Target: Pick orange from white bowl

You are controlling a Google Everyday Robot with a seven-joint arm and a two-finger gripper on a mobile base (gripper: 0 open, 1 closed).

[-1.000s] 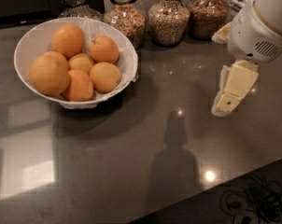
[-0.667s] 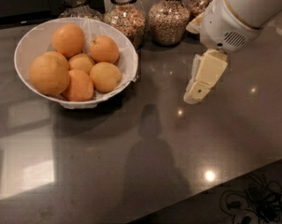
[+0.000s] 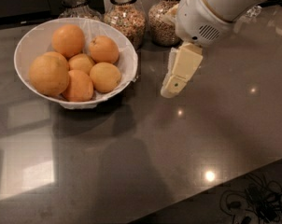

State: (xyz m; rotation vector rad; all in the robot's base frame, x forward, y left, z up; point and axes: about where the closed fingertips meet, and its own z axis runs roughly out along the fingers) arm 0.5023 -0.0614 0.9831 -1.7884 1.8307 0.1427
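Observation:
The white bowl [image 3: 33,41] sits at the left of the dark counter and holds several oranges. The largest orange [image 3: 49,73] lies at the bowl's front left, with smaller oranges behind and to its right. My gripper [image 3: 174,84] hangs from the white arm [image 3: 211,8] to the right of the bowl, just beyond its rim, its cream fingers pointing down and left above the counter. It holds nothing.
Three glass jars of grains [image 3: 125,13] stand in a row behind the bowl and gripper. The grey counter [image 3: 155,148] stretches to the front and right. Its front edge runs at the lower right, with cables [image 3: 253,199] on the floor below.
The arm and gripper have moved steadily left across the counter, from the right side to just beside the bowl. The bowl and oranges have not moved.

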